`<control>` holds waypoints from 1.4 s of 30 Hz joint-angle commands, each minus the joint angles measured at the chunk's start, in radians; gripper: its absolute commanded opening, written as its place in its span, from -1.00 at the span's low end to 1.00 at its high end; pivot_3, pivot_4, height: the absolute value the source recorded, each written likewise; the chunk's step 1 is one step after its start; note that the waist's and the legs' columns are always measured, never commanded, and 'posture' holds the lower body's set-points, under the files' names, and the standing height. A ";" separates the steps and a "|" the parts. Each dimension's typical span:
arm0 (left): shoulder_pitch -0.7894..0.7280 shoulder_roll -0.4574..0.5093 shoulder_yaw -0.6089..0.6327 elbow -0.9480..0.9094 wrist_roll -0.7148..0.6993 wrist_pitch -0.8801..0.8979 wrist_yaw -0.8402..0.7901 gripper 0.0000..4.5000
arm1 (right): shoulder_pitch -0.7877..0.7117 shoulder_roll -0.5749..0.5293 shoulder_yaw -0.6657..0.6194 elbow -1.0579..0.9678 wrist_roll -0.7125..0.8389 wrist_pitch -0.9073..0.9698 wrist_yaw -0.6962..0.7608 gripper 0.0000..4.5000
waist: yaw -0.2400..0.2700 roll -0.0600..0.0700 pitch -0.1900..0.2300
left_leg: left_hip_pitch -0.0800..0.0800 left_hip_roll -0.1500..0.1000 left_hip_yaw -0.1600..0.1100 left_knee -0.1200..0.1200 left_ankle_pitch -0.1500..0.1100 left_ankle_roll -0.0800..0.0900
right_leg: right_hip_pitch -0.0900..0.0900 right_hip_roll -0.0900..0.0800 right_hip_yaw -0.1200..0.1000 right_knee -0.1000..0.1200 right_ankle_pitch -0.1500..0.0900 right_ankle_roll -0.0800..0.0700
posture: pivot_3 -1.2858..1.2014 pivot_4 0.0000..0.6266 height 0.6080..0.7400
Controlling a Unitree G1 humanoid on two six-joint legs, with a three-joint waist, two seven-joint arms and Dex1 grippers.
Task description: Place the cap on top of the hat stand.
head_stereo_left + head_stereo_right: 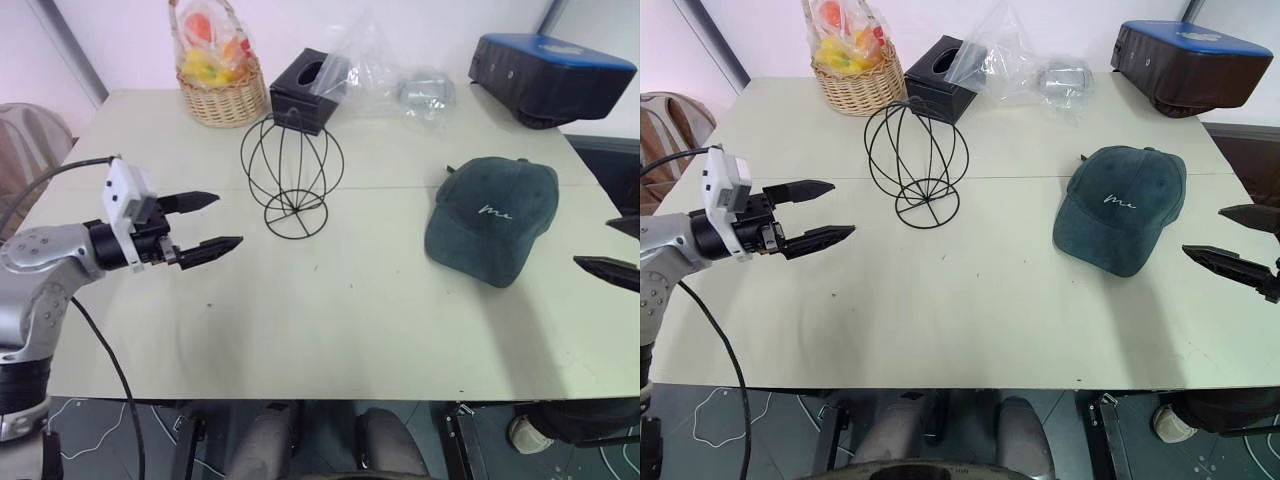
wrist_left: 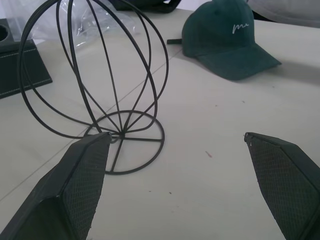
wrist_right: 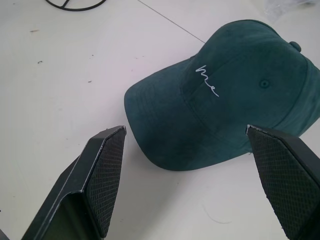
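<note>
The dark teal cap point(image 1: 492, 217) with white script lies flat on the table's right half, brim toward the front edge. The black wire hat stand point(image 1: 291, 173) stands upright near the table's middle, bare. My left gripper point(image 1: 212, 222) hovers open over the table left of the stand, pointing at its base point(image 2: 130, 142), nothing between its fingers. At the right edge my right gripper point(image 1: 1230, 240) is open beside the cap point(image 3: 225, 100), a short gap from the brim, nothing held.
At the table's point(image 1: 330, 330) back stand a wicker basket point(image 1: 220, 85) of fruit, a black tissue box point(image 1: 305, 90), and crumpled clear plastic bags point(image 1: 395, 75). A dark blue case point(image 1: 553, 75) sits at the back right corner. A chair point(image 1: 25, 150) stands at the left.
</note>
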 commanded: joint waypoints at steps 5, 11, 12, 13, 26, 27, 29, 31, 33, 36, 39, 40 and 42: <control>-0.020 0.002 0.008 -0.006 0.000 -0.020 -0.018 1.00 | -0.006 0.002 -0.048 -0.007 0.006 -0.010 0.004 0.74 | 0.000 0.000 0.000 | 0.000 0.000 0.000 0.000 0.000 0.000 | 0.000 0.000 0.000 0.000 0.000 0.000 | 0.03 -0.52 1.00; -0.015 0.009 0.011 -0.007 0.005 -0.018 -0.027 1.00 | -0.009 0.002 -0.052 -0.012 0.015 -0.006 0.009 0.74 | 0.000 0.000 0.000 | 0.000 0.000 0.000 0.000 0.000 0.000 | 0.000 0.000 0.000 0.000 0.000 0.000 | 0.03 -0.52 1.00; -0.016 0.009 0.013 -0.009 0.003 -0.016 -0.027 1.00 | -0.013 0.002 -0.053 -0.012 0.021 -0.003 0.010 0.74 | 0.000 0.000 0.000 | 0.000 0.000 0.000 0.000 0.000 0.000 | 0.000 0.000 0.000 0.000 0.000 0.000 | 0.03 -0.52 1.00; -0.017 0.009 0.015 -0.009 0.001 -0.015 -0.026 1.00 | -0.017 0.003 -0.053 -0.012 0.027 0.000 0.009 0.74 | 0.000 0.000 0.000 | 0.000 0.000 0.000 0.000 0.000 0.000 | 0.000 0.000 0.000 0.000 0.000 0.000 | 0.03 -0.52 1.00; -0.017 0.011 0.015 -0.011 0.004 -0.010 -0.026 1.00 | -0.012 0.014 -0.050 -0.024 0.047 0.008 0.004 0.74 | 0.000 0.000 0.000 | 0.000 0.000 0.000 0.000 0.000 0.000 | 0.000 0.000 0.000 0.000 0.000 0.000 | 0.03 -0.52 1.00; -0.018 0.011 0.014 -0.009 0.005 -0.011 -0.028 1.00 | -0.012 0.015 -0.050 -0.025 0.048 0.009 0.003 0.74 | 0.000 0.000 0.000 | 0.000 0.000 0.000 0.000 0.000 0.000 | 0.000 0.000 0.000 0.000 0.000 0.000 | 0.03 -0.52 1.00; -0.021 0.011 0.012 -0.007 0.005 -0.011 -0.028 1.00 | -0.012 0.016 -0.049 -0.029 0.051 0.011 0.001 0.74 | 0.000 0.000 0.000 | 0.000 0.000 0.000 0.000 0.000 0.000 | 0.000 0.000 0.000 0.000 0.000 0.000 | 0.03 -0.52 1.00; -0.023 0.010 0.011 -0.005 0.006 -0.013 -0.030 1.00 | -0.012 0.017 -0.049 -0.033 0.053 0.014 -0.001 0.74 | 0.000 0.000 0.000 | 0.000 0.000 0.000 0.000 0.000 0.000 | 0.000 0.000 0.000 0.000 0.000 0.000 | 0.03 -0.52 1.00; -0.026 0.008 0.008 -0.003 0.007 -0.014 -0.030 1.00 | -0.013 0.017 -0.048 -0.035 0.053 0.015 -0.002 0.74 | 0.000 0.000 0.000 | 0.000 0.000 0.000 0.000 0.000 0.000 | 0.000 0.000 0.000 0.000 0.000 0.000 | 0.03 -0.52 1.00; -0.030 0.006 0.006 0.000 0.008 -0.015 -0.032 1.00 | -0.008 0.019 -0.048 -0.046 0.049 0.018 -0.004 0.74 | 0.000 0.000 0.000 | 0.000 0.000 0.000 0.000 0.000 0.000 | 0.000 0.000 0.000 0.000 0.000 0.000 | 0.03 -0.52 1.00; -0.033 0.004 0.002 0.004 0.010 -0.018 -0.034 1.00 | -0.022 0.040 -0.037 -0.070 0.038 0.002 -0.045 0.74 | 0.000 0.000 0.000 | 0.000 0.000 0.000 0.000 0.000 0.000 | 0.000 0.000 0.000 0.000 0.000 0.000 | 0.03 -0.52 1.00; -0.033 0.003 0.001 0.005 0.011 -0.018 -0.035 1.00 | -0.029 0.052 -0.027 -0.082 0.027 -0.009 -0.074 0.74 | 0.000 0.000 0.000 | 0.000 0.000 0.000 0.000 0.000 0.000 | 0.000 0.000 0.000 0.000 0.000 0.000 | 0.03 -0.52 1.00; -0.033 0.000 -0.004 0.007 0.013 -0.020 -0.036 1.00 | -0.028 0.079 -0.007 -0.121 0.005 -0.035 -0.119 0.74 | 0.000 0.000 0.000 | 0.000 0.000 0.000 0.000 0.000 0.000 | 0.000 0.000 0.000 0.000 0.000 0.000 | 0.03 -0.52 1.00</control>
